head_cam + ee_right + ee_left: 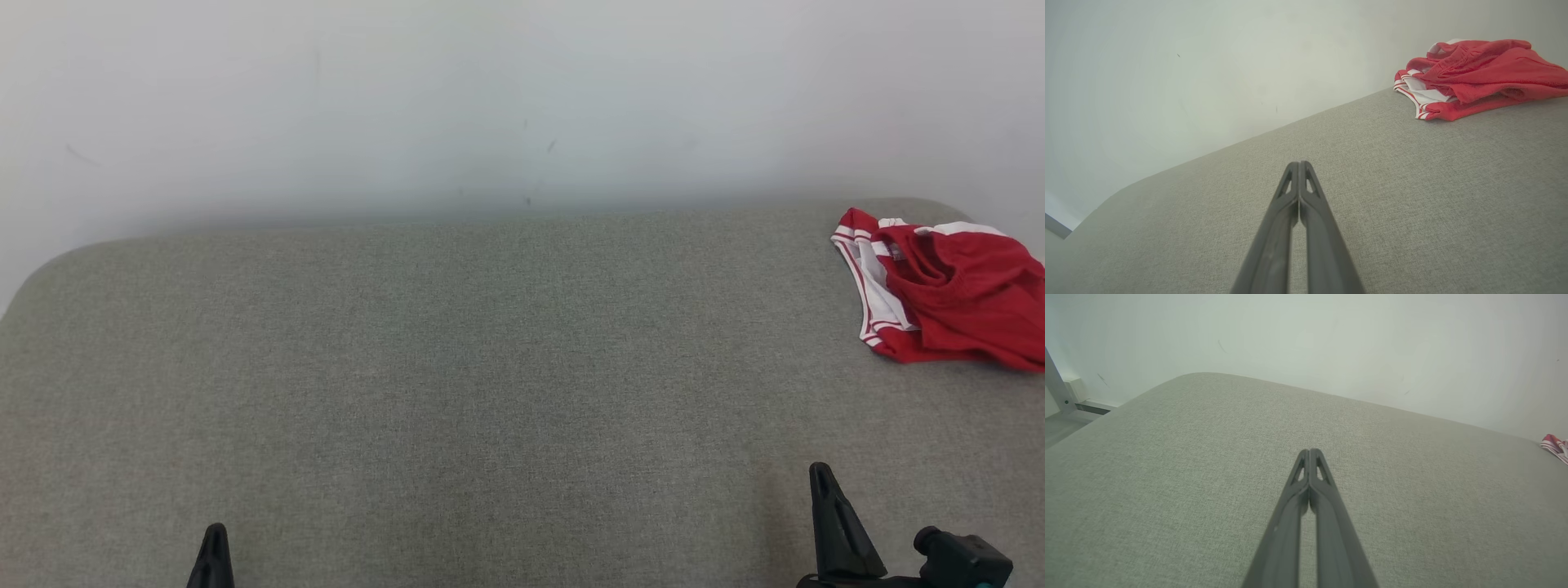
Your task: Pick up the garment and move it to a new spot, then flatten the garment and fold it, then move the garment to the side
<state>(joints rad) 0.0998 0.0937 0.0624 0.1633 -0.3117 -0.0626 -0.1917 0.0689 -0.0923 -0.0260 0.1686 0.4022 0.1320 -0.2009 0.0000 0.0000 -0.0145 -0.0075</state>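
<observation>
Jaws shut, garment [955, 298] far right

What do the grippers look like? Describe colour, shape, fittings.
Both the left gripper and the right gripper have two long, dark grey fingers that taper to narrow tips, each with a small triangular cut-out near the end. In the head view, a black blocky fitting with a round knob sits beside the right one.

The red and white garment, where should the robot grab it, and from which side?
Probably pinch the raised, bunched red fold on top of the garment, coming from its near left side with the right end effector, the closer one. The crumpled heap lifts cloth off the cushion.
</observation>
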